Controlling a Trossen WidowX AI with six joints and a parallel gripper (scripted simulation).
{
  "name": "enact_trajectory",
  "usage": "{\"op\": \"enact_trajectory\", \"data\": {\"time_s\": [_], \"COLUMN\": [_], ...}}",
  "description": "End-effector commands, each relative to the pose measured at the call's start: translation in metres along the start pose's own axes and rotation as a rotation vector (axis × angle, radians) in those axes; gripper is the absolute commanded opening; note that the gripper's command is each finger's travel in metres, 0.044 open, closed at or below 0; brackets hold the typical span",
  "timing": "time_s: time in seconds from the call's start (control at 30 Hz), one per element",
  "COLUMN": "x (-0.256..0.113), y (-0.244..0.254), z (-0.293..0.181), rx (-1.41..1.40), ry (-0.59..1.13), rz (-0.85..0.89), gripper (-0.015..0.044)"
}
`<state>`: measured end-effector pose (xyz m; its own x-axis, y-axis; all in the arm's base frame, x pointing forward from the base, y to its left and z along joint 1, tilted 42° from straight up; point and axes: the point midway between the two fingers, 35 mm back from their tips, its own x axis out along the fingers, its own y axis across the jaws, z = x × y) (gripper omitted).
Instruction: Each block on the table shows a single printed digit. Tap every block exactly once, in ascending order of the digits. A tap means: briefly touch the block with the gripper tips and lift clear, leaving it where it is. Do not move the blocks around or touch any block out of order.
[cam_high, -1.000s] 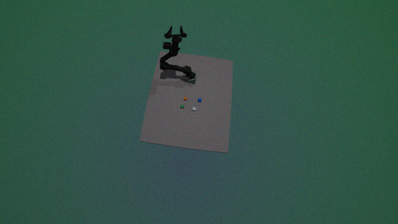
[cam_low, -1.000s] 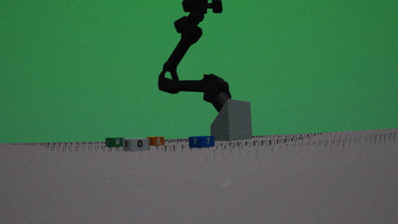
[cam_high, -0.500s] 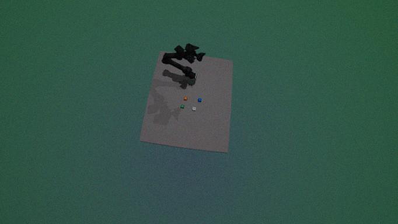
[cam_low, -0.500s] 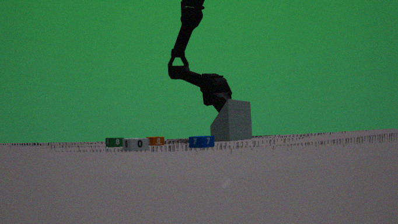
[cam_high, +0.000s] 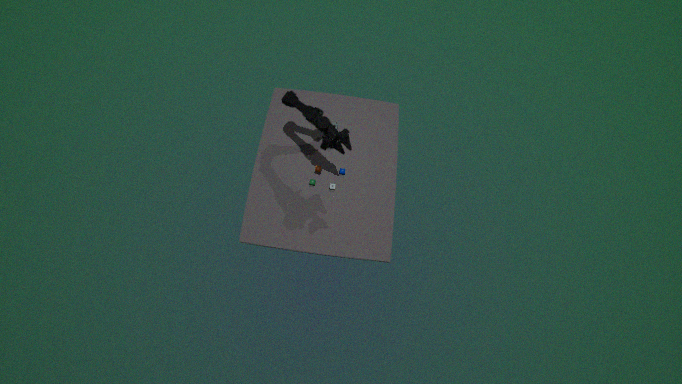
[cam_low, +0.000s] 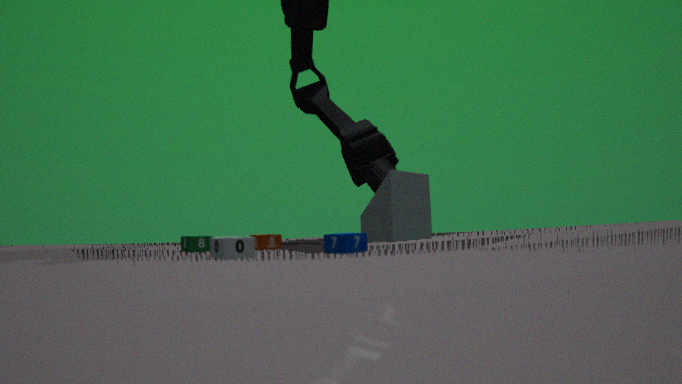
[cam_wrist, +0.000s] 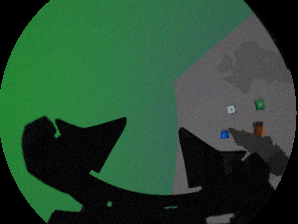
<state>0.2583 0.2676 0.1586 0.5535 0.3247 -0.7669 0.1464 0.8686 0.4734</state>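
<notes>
My gripper is open and empty, high above the table and away from all blocks; it is out of frame in the exterior view. A white block shows 0. A blue block shows 7. A green block shows 8. An orange block stands behind the white one in the exterior view; its digit is too blurred to tell. The four sides of the group stand apart from each other.
The table has edges on all sides. The grey arm base stands behind the blocks in the exterior view. The black arm reaches over the table, and its shadow falls beside the blue and orange blocks.
</notes>
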Motion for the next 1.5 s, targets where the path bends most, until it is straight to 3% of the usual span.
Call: {"op": "enact_trajectory", "data": {"time_s": [0.0,0.13,0.33,1.27,1.47], "x": [0.020,0.017,-0.025,-0.026,0.024], "y": [-0.074,-0.156,-0.255,-0.256,-0.232], "z": [0.022,0.038,0.051,0.051,0.018], "rx": [-0.125,-0.273,-0.497,-0.504,-0.505], "ry": [0.002,0.105,0.452,0.465,0.457], "rz": [-0.332,-0.692,-1.138,-1.148,-1.124], "gripper": [0.0400,0.0400,0.0400,0.0400,0.0400]}}
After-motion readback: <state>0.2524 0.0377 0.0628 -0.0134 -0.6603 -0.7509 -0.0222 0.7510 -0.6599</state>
